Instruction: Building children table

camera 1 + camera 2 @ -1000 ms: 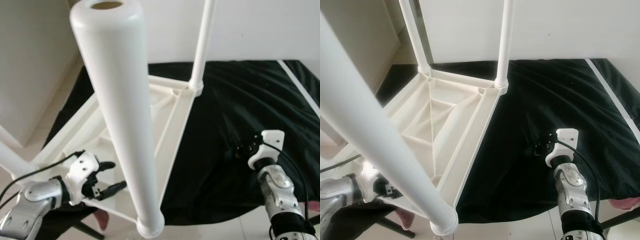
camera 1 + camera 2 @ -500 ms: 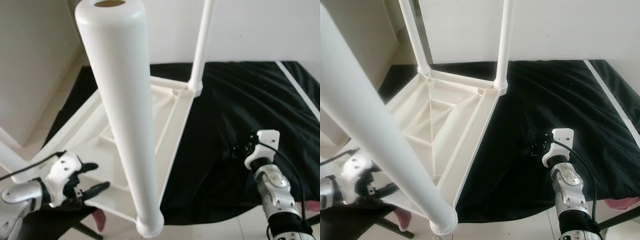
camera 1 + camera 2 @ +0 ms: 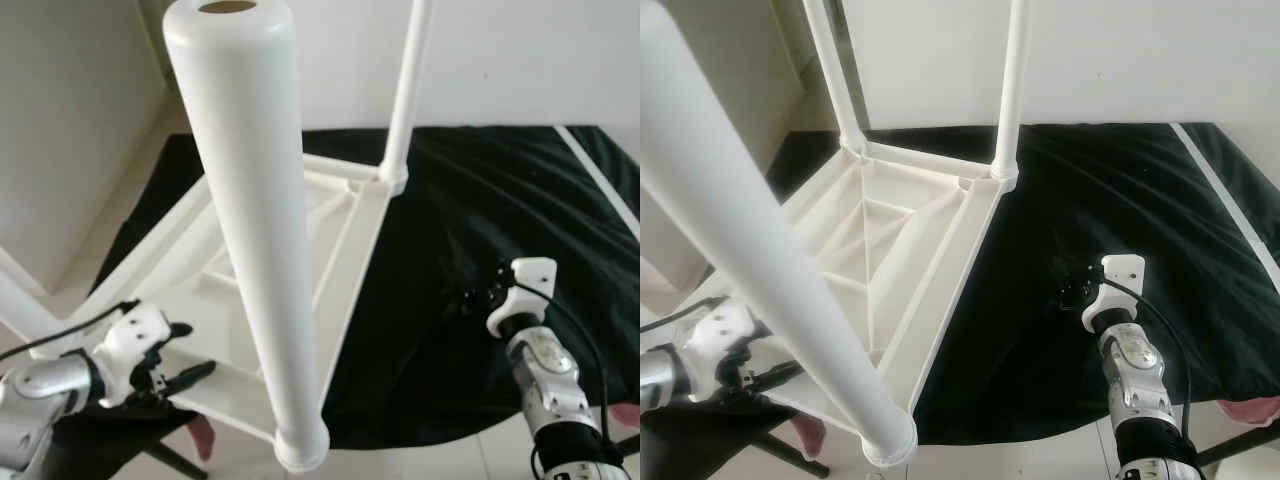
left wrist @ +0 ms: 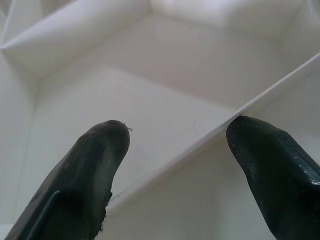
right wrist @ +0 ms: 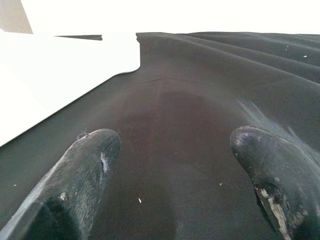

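The upside-down table is lying on the black cloth, ribbed underside up, with its legs pointing upward.

Nearest the camera, one leg is rising from its socket at the table's near corner, at about 6 o'clock in the left eye view, its long axis running almost straight toward the head.

The left gripper is hovering at 8 o'clock, just beside that near corner. Its jaws are standing apart and empty, and in the left wrist view a thin white rib of the underside is running between the two fingers.

The right gripper is hanging at 4 o'clock over bare cloth, well apart from the table's edge, jaws released and holding nothing.

Farther off, at 12 o'clock, two more legs are standing in the far corners.

The left arm is the nearer one, so gripping the rib or rim looks to fall to it.
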Available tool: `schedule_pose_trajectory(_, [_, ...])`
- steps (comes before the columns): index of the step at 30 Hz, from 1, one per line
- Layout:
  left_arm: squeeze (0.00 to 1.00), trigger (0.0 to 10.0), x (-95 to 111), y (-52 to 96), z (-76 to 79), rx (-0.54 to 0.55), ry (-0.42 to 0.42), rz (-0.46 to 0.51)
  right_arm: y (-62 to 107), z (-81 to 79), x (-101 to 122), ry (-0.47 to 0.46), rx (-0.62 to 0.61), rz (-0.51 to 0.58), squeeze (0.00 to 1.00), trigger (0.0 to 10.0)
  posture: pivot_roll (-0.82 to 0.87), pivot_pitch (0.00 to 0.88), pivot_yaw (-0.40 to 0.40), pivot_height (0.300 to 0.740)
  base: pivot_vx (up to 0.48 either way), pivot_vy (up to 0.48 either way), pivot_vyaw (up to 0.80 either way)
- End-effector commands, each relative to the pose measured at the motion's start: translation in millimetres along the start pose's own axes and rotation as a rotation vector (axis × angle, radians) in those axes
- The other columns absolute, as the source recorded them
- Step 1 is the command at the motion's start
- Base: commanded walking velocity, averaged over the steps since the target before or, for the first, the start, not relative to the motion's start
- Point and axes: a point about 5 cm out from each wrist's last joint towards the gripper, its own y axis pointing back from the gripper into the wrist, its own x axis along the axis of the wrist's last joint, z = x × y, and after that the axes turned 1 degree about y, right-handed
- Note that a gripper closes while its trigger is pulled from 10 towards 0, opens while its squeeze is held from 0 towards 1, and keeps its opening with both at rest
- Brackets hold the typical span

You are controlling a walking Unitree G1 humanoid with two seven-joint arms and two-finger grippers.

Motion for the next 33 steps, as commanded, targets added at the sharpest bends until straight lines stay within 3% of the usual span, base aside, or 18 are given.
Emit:
schedule_pose_trajectory(1, [0.0, 10.0, -16, -6.7, 1.2, 0.08, 0.031, -0.079, -0.5, 0.3, -2, 0.002, -0.002, -0.017, 0.0, 10.0, 0.04, 0.02, 0.018, 0.74, 0.0, 0.0, 0.0])
schedule_pose_trajectory(9, [0.0, 10.0, -1, -15.3, 9.6, 0.039, 0.034, -0.007, -1.4, 0.0, -2, 0.001, -0.006, -0.018, 0.0, 10.0, 0.04, 0.023, 0.018, 0.74, 0.0, 0.0, 0.0])
schedule_pose_trajectory(11, [0.0, 10.0, 9, -24.0, 11.5, 0.079, 0.051, 0.071, -1.1, -2.1, -3, -0.003, -0.009, -0.018, 0.0, 10.0, 0.04, 0.026, 0.022, 0.74, 0.0, 0.0, 0.0])
schedule_pose_trajectory(14, [0.0, 10.0, 13, -30.7, 10.0, 0.124, 0.092, 0.102, -1.2, -4.0, -4, -0.004, -0.009, -0.019, 0.0, 10.0, 0.04, 0.028, 0.024, 0.74, 0.0, 0.0, 0.0])
schedule_pose_trajectory(19, [0.0, 10.0, 3, -43.3, -3.2, 0.24, 0.214, 0.039, -2.5, -4.8, -3, -0.002, -0.01, -0.018, 0.0, 10.0, 0.04, 0.032, 0.024, 0.74, 0.0, 0.0, 0.0])
schedule_pose_trajectory(23, [0.0, 10.0, 1, -45.4, -5.8, 0.268, 0.23, 0.027, -2.7, -4.7, -3, -0.002, -0.011, -0.018, 0.0, 10.0, 0.04, 0.032, 0.024, 0.74, 0.0, 0.0, 0.0])
schedule_pose_trajectory(25, [0.0, 10.0, -2, -52.4, -11.7, 0.341, 0.294, -0.012, -4.0, -5.3, -2, -0.002, -0.011, -0.014, 0.0, 10.0, 0.04, 0.037, 0.025, 0.74, 0.0, 0.0, 0.0])
schedule_pose_trajectory(32, [0.0, 10.0, 5, -61.7, -14.5, 0.427, 0.316, -0.027, -6.3, -6.6, 0, -0.002, -0.016, -0.005, 0.0, 10.0, 0.03, 0.041, 0.032, 0.74, 0.0, 0.0, 0.0])
schedule_pose_trajectory(33, [0.0, 10.0, 13, -67.0, -14.1, 0.461, 0.389, -0.004, -6.9, -6.9, 1, -0.007, -0.022, -0.001, 0.0, 10.0, 0.03, 0.043, 0.036, 0.74, 0.0, 0.0, 0.0])
